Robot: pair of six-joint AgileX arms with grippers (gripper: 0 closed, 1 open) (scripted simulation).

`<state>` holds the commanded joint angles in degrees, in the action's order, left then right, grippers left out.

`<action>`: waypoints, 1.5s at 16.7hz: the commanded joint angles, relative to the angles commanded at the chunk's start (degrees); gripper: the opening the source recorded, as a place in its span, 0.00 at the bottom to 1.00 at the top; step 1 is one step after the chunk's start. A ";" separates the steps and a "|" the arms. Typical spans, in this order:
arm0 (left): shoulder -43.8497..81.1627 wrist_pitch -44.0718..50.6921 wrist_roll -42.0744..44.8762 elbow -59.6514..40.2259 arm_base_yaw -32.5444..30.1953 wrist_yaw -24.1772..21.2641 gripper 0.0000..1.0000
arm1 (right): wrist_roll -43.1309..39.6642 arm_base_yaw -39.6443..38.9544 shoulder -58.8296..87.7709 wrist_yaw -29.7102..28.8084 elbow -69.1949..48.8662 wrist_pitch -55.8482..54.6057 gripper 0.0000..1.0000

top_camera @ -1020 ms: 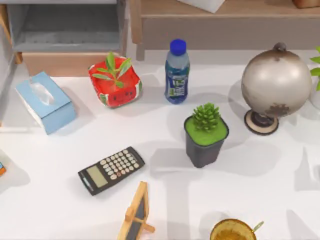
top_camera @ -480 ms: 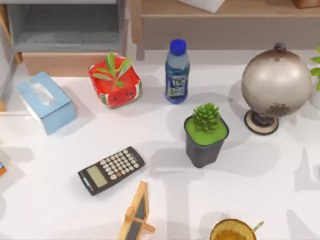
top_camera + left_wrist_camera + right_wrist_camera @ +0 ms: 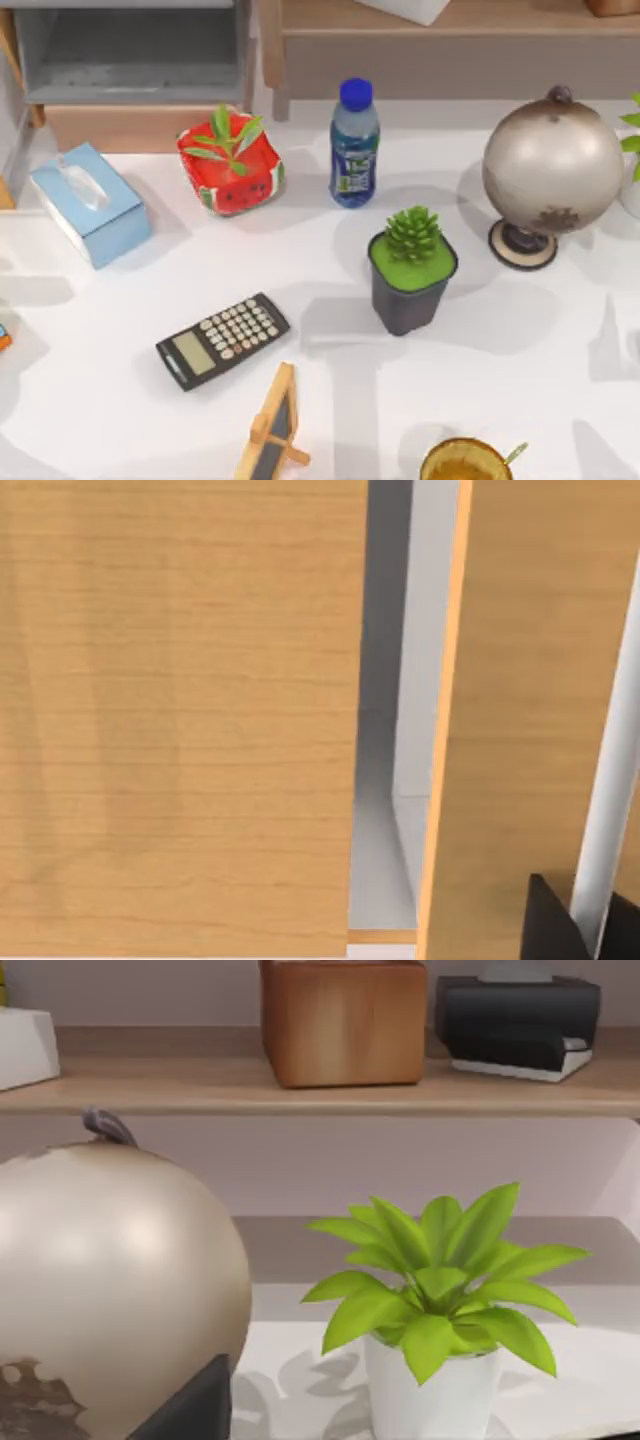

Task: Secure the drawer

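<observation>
Nearest the camera, a calculator [image 3: 222,340] and a small easel [image 3: 272,425] are lying on the surface [image 3: 120,420], well apart from the work. Farther back at the left, a tissue box [image 3: 90,203] and a red planter [image 3: 230,163] are sitting to the right of the drawer [image 3: 130,125], which is standing pulled out at the far left corner, its tan front facing forward; pushing it in looks unobstructed. The left wrist view is showing tan wood panels up close; whether the left jaws are wide or narrow I cannot tell. Beside the globe [image 3: 110,1290], the right arm is idling.

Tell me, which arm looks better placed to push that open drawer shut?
Probably the left. The drawer sits open at the table's far left, and the left wrist view looks closely at tan wood panels. The right wrist view faces the globe and white-potted plant, on the right side.
</observation>
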<state>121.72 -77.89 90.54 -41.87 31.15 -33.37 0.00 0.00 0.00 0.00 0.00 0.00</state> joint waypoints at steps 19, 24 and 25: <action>10.07 11.80 -0.21 -21.81 -6.84 6.64 0.00 | 0.00 0.00 0.00 0.00 0.00 0.00 1.00; 13.49 16.17 -0.53 -29.78 -8.77 8.66 0.00 | 0.00 0.00 0.00 0.00 0.00 0.00 1.00; 13.53 16.22 -0.53 -29.86 -8.79 8.68 0.00 | 0.00 0.00 0.00 0.00 0.00 0.00 1.00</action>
<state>135.25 -61.66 90.01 -71.73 22.36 -24.69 0.00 0.00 0.00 0.00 0.00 0.00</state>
